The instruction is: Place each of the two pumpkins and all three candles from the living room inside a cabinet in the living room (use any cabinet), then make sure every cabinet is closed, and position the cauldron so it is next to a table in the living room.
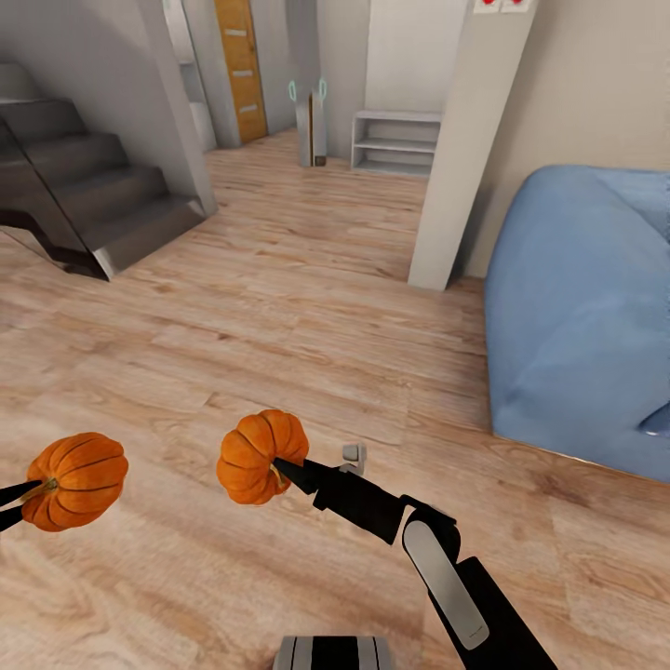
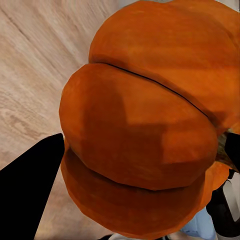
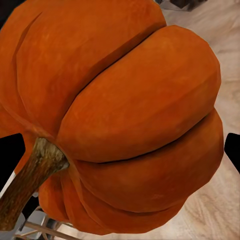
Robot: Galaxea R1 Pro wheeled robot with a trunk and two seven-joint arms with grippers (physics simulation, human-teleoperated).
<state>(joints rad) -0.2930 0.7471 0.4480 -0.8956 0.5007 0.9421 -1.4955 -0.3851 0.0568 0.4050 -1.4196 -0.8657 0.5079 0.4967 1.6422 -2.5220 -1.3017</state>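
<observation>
Head view: left gripper (image 1: 20,496) clamps one pumpkin (image 1: 76,479) near left, held above the wood floor (image 1: 307,307); right gripper (image 1: 282,469) grips the second pumpkin (image 1: 261,456) at centre. Blue sofa (image 1: 577,316) right, stairs (image 1: 84,205) far left.
Left wrist: pumpkin (image 2: 145,130) between dark fingers (image 2: 30,195).
Right wrist: pumpkin (image 3: 125,115), stem (image 3: 30,175) showing.

Both arms raised forward, each gripper clamped on a pumpkin.

The right arm reaches from five o'clock toward the centre, its right gripper (image 1: 279,468) pinching the stem end of one pumpkin (image 1: 261,456). At nine o'clock, the left gripper (image 1: 28,493) grips the other pumpkin (image 1: 76,479).
</observation>
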